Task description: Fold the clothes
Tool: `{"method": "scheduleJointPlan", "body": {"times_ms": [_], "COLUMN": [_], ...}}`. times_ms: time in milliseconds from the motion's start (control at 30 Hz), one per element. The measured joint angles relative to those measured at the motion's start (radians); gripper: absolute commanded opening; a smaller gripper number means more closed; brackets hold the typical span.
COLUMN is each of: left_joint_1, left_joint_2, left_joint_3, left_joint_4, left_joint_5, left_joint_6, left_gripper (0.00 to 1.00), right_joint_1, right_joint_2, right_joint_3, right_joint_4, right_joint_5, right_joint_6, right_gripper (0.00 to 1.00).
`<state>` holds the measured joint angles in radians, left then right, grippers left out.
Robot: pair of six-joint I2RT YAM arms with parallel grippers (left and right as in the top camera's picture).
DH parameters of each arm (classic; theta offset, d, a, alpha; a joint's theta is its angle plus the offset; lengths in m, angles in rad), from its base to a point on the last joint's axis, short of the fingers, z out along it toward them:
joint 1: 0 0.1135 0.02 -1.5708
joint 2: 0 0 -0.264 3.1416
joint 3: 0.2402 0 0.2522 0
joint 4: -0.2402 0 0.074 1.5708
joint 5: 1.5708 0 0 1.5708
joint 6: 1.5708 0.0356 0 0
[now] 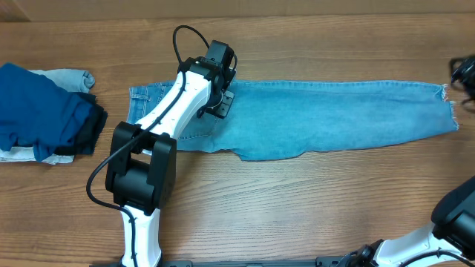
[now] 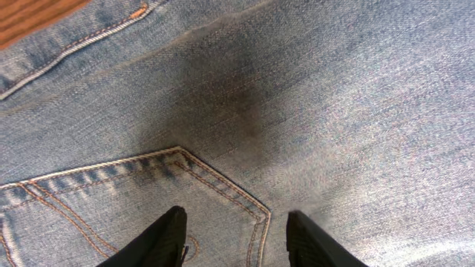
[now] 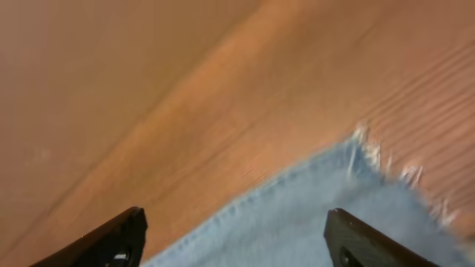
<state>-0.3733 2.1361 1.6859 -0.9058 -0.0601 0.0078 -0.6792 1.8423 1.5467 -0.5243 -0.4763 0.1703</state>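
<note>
The light-blue jeans (image 1: 326, 119) lie flat across the table, waist to the left and frayed leg hem (image 1: 448, 104) at the far right. My left gripper (image 1: 223, 100) hovers low over the seat, open, its fingertips (image 2: 236, 226) on either side of a back pocket's pointed corner (image 2: 256, 211). My right gripper (image 1: 464, 74) is at the right edge by the hem, open, its fingers (image 3: 234, 237) spread over the frayed corner (image 3: 371, 159) of the leg.
A stack of folded garments sits at the left: dark navy (image 1: 41, 111) on top, pale grey-white ones (image 1: 67, 78) beneath. Bare wooden table (image 1: 297, 208) lies in front of the jeans.
</note>
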Motion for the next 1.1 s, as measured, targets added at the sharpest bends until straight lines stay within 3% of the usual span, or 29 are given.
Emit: {"method": "scheduleJointPlan", "body": {"times_ms": [100, 300, 600, 800, 1033, 1100], "left_joint_1": [0.0, 0.0, 0.0, 0.0, 0.0, 0.0], "left_joint_2": [0.0, 0.0, 0.0, 0.0, 0.0, 0.0], "left_joint_3": [0.0, 0.0, 0.0, 0.0, 0.0, 0.0], "left_joint_4": [-0.006, -0.057, -0.06, -0.055, -0.043, -0.043], "left_joint_5": [0.0, 0.0, 0.0, 0.0, 0.0, 0.0], "left_joint_6": [0.0, 0.001, 0.001, 0.001, 0.001, 0.001], "left_gripper": [0.55, 0.57, 0.59, 0.61, 0.62, 0.63], "right_joint_1": [-0.002, -0.014, -0.055, -0.054, -0.054, -0.054], "right_joint_2": [0.021, 0.356, 0.485, 0.488, 0.488, 0.488], "right_joint_3": [0.097, 0.229, 0.26, 0.259, 0.256, 0.253], "right_joint_4": [-0.018, -0.097, -0.114, -0.121, -0.141, -0.142], "right_joint_5": [0.052, 0.132, 0.167, 0.145, 0.117, 0.116], "right_joint_6": [-0.037, -0.112, -0.238, -0.251, -0.25, -0.249], "right_gripper": [0.85, 0.86, 0.86, 0.66, 0.58, 0.48]}}
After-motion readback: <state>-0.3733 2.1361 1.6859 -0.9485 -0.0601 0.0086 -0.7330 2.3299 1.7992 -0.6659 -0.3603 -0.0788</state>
